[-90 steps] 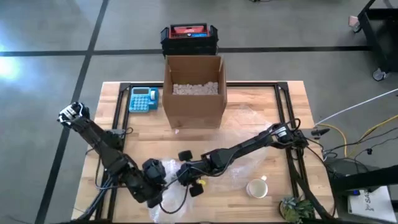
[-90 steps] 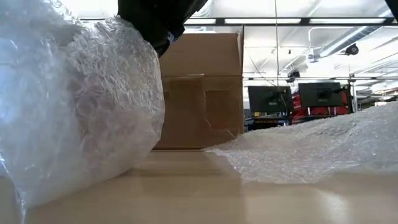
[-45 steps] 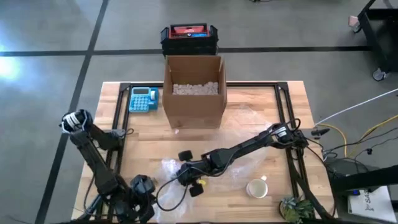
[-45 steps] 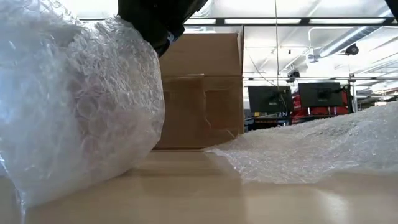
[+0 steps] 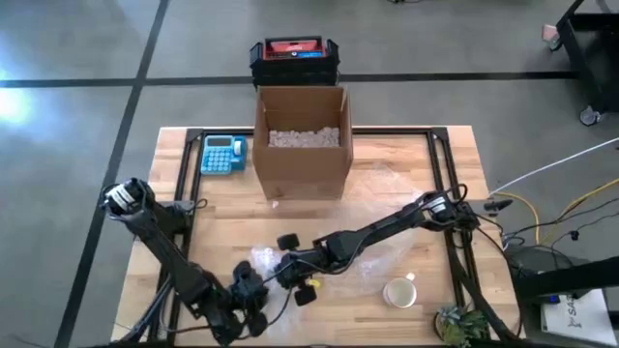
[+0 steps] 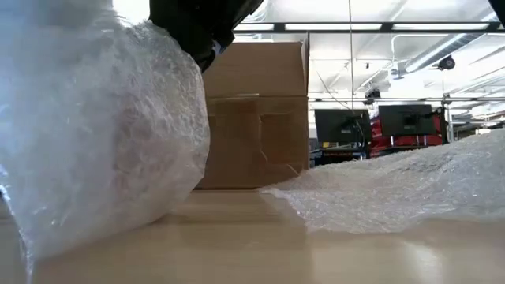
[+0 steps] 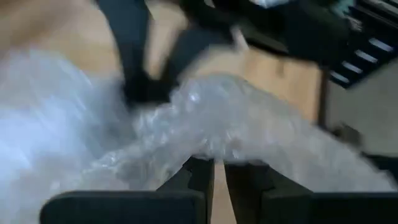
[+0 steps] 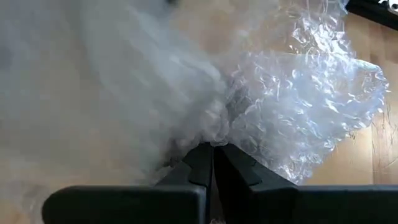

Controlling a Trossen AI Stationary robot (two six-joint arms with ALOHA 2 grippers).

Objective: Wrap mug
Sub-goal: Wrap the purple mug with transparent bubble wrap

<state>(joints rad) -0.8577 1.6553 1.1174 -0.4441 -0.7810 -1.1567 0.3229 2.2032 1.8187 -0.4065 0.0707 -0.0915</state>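
Both claws are on the bubble wrap (image 5: pixel 372 259) here, down at the near side of the wooden surface (image 5: pixel 387 193). The right claw (image 5: pixel 282 274) reaches in low across the boards, and its wrist view shows the two fingers (image 8: pixel 202 163) pressed together, pinching a bunched fold of the sheet. The left claw (image 5: pixel 253 302) sits just beside it at the near edge; its fingers (image 7: pixel 200 175) are likewise drawn nearly closed on a ridge of the same wrap, a thin gap showing between them. The mug (image 5: pixel 399 291) stands bare and upright on the surface, off to the right of both claws near the front edge, at the fringe of the clear sheet; whether it touches the sheet I can't tell. Behind, an open cardboard box (image 5: pixel 301 142) of packing peanuts, with a blue calculator (image 5: pixel 222 154) beside it. From the low view, a big crumpled bulge of wrap fills the left, the box beyond
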